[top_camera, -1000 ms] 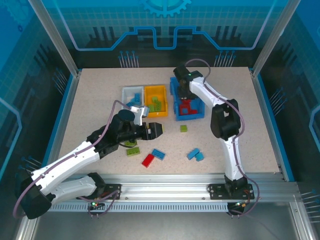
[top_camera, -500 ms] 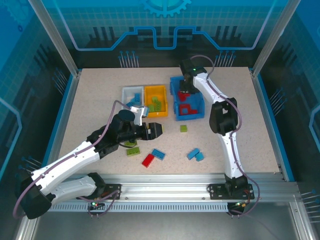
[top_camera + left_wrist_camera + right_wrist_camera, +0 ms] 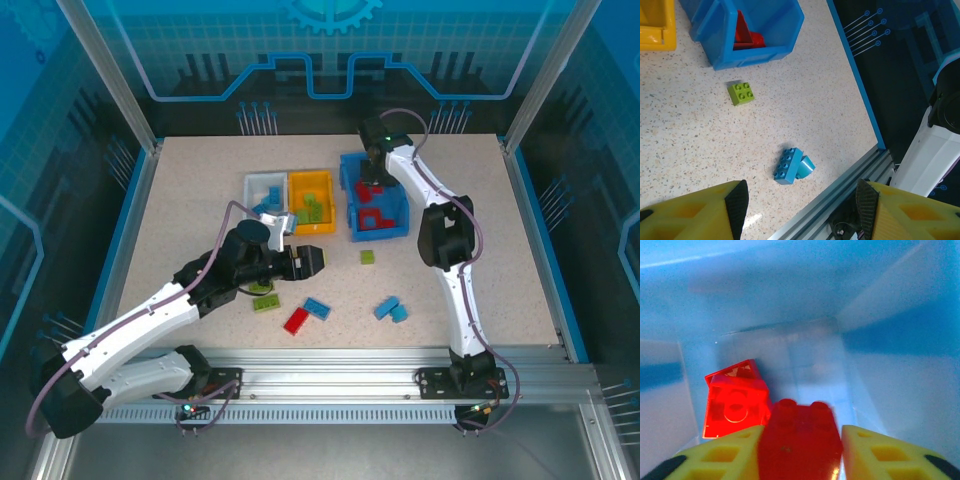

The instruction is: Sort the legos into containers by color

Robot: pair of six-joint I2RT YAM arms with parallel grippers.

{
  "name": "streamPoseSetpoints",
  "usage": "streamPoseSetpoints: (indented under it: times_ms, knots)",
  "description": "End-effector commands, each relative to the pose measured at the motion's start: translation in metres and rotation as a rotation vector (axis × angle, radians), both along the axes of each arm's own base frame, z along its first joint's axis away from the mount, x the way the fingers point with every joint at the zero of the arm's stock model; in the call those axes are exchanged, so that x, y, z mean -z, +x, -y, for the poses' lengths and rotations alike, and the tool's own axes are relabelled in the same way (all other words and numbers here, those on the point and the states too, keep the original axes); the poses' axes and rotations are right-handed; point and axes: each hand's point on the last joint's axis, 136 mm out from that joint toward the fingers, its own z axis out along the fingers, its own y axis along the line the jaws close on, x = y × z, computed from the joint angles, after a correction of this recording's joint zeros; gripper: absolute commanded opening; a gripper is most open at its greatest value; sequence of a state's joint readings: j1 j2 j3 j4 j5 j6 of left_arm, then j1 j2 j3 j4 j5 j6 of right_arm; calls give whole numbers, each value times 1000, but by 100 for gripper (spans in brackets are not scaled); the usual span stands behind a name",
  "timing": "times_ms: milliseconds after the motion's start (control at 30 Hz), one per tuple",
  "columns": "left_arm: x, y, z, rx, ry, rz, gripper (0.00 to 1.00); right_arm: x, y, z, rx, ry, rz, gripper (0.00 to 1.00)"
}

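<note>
My right gripper [image 3: 372,186] reaches down into the blue bin [image 3: 378,233]. In the right wrist view a dark red brick [image 3: 800,440] sits blurred between its yellow fingers [image 3: 725,455], which stand just wider than the brick, with a thin gap on the right. A bright red brick [image 3: 735,407] lies on the blue bin's floor [image 3: 815,355]. My left gripper [image 3: 310,260] hovers open over the table, holding nothing. Beyond its fingers [image 3: 695,212] lie a green brick [image 3: 742,93] and two light blue bricks [image 3: 790,166].
The white bin [image 3: 258,180] and the yellow bin [image 3: 312,177] with green bricks stand left of the blue bin. Loose on the table are a green brick [image 3: 367,257], a green brick [image 3: 266,302], a red brick [image 3: 296,321] and light blue bricks [image 3: 317,308] [image 3: 390,309].
The right gripper moved right and lowered into the blue bin, and its red brick now blurs between the fingers. The left arm stayed still.
</note>
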State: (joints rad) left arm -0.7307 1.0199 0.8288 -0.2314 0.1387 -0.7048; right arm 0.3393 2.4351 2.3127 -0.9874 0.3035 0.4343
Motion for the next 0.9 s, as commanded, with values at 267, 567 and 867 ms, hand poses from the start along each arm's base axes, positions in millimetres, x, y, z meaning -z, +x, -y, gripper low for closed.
streamPoseSetpoints:
  times_ms: [267,567,867]
  knots:
    - [6,-1,-17,-34,115,22,64,-95,-11,-27,-80,66,166,58]
    - [66,-8,-12,-235,187,-295,64,-192,-79,-28,-117,124,361,60]
    - [121,-39,18,-541,230,-544,67,-221,-258,-72,-648,366,574,77]
